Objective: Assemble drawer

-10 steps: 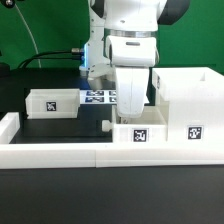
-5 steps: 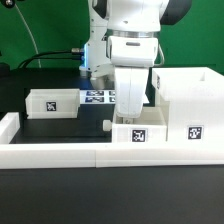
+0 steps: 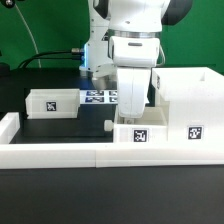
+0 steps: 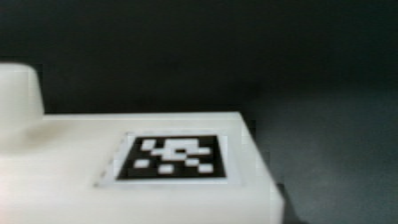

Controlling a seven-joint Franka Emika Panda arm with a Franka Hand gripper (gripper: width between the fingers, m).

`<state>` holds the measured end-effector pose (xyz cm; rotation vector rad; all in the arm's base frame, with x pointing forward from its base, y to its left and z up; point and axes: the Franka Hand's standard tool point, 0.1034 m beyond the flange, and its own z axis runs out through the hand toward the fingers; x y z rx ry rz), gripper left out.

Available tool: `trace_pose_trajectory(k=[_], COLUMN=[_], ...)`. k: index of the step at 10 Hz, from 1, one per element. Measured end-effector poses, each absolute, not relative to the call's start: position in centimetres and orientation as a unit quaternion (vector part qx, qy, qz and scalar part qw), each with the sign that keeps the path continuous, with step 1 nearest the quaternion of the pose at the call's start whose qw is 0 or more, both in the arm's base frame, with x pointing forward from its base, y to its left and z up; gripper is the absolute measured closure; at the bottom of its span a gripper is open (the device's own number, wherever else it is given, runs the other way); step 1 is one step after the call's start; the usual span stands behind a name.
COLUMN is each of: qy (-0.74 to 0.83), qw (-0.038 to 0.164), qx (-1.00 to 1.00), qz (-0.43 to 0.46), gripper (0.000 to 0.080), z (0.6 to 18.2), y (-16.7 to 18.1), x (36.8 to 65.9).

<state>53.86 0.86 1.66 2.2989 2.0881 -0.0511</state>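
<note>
The drawer lies in three white parts. One small tray [image 3: 54, 101] sits at the exterior view's left, its tag facing front. A second tray [image 3: 142, 133] sits at the front centre with a small white knob [image 3: 107, 125] at its left end. The tall box casing [image 3: 190, 98] stands right beside it. My gripper [image 3: 131, 117] hangs straight down with its fingers down inside the second tray, near the tray's left end. Its fingertips are hidden, so its opening does not show. The wrist view shows only a blurred white tagged surface [image 4: 175, 158] very close up, with no fingers visible.
A low white border rail [image 3: 70, 153] runs along the front and turns up at the left [image 3: 8, 124]. The marker board [image 3: 99, 97] lies flat behind the gripper. The arm's base and cables stand at the back against a green backdrop.
</note>
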Motion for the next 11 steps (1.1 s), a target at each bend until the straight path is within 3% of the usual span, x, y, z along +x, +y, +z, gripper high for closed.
trace_pose_trajectory(k=[11], qy=[0.671], qw=[0.015], qx=[0.741], qz=[-0.027], gripper=[0.0757], z=[1.49], y=[0.62], x=[53.43])
